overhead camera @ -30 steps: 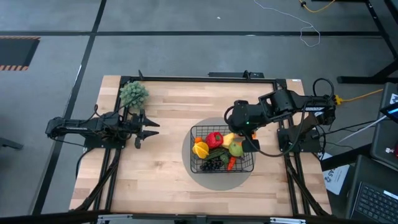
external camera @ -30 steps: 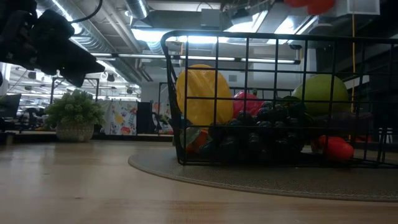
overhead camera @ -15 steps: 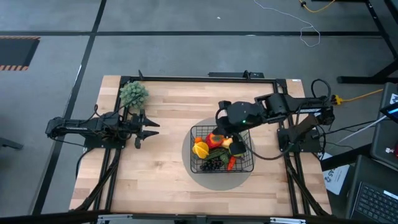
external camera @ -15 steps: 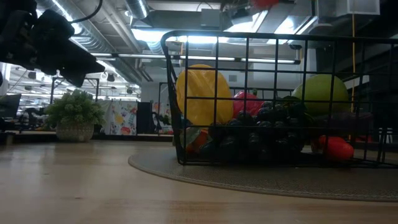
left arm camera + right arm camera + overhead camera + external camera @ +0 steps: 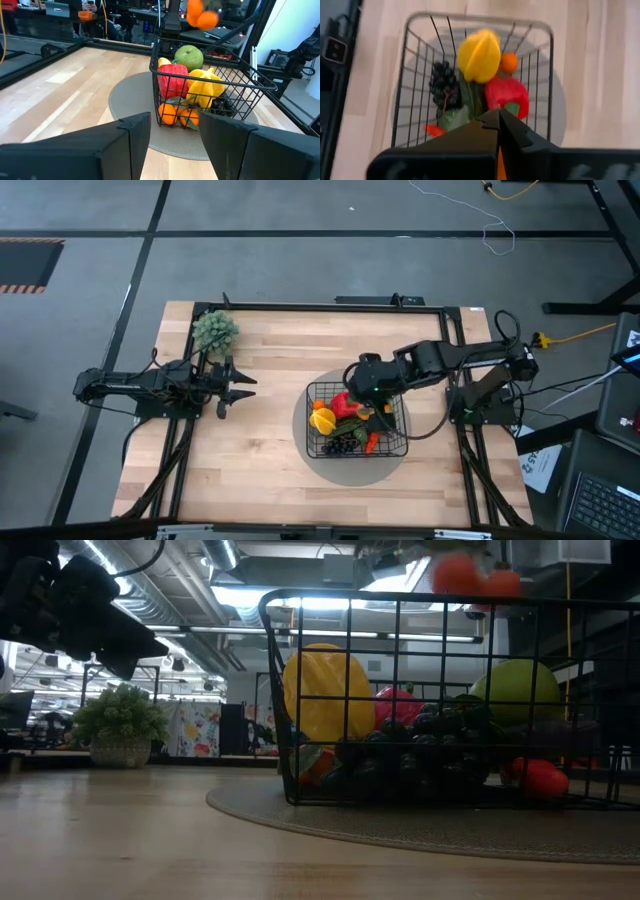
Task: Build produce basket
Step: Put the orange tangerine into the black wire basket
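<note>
Right wrist view shows the right gripper [image 5: 497, 120] with fingers pressed together; an orange sliver between them cannot be identified there. The left wrist view shows a blurred orange cluster [image 5: 200, 14] hanging above the basket [image 5: 235, 70], so the gripper pinches it. Directly beneath the gripper the basket holds a yellow fruit [image 5: 479, 55], dark grapes [image 5: 442, 87] and a red pepper [image 5: 507, 95]; the green fruit [image 5: 188, 56] is hidden under the arm from above. The left gripper [image 5: 232, 387] waits well aside of the basket [image 5: 318, 442], fingers spread, holding nothing.
</note>
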You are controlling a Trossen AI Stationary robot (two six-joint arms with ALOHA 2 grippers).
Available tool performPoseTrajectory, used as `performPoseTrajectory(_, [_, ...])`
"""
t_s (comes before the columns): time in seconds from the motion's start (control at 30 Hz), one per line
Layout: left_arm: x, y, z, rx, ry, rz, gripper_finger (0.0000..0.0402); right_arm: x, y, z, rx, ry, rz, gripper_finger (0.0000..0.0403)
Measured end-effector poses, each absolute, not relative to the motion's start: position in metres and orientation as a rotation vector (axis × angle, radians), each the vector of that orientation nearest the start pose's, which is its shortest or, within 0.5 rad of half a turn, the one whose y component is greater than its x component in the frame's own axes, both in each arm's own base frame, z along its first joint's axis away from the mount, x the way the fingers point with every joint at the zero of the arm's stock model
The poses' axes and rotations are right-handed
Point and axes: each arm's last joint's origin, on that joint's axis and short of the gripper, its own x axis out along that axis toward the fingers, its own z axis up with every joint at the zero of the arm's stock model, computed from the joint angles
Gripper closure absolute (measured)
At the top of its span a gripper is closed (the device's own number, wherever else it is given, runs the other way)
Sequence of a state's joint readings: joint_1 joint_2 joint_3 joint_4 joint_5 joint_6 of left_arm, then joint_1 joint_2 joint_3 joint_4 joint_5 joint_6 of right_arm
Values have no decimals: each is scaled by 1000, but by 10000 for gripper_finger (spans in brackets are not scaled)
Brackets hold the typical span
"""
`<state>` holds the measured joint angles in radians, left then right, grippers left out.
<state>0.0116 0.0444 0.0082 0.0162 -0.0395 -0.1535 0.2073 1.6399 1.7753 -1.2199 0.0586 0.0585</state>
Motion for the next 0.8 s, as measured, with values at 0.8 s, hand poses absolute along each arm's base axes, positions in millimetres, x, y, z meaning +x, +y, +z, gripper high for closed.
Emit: performPoseTrajectory(0.8, [100, 2, 164, -153, 16, 53, 245, 334, 75, 333, 19, 964, 373, 403])
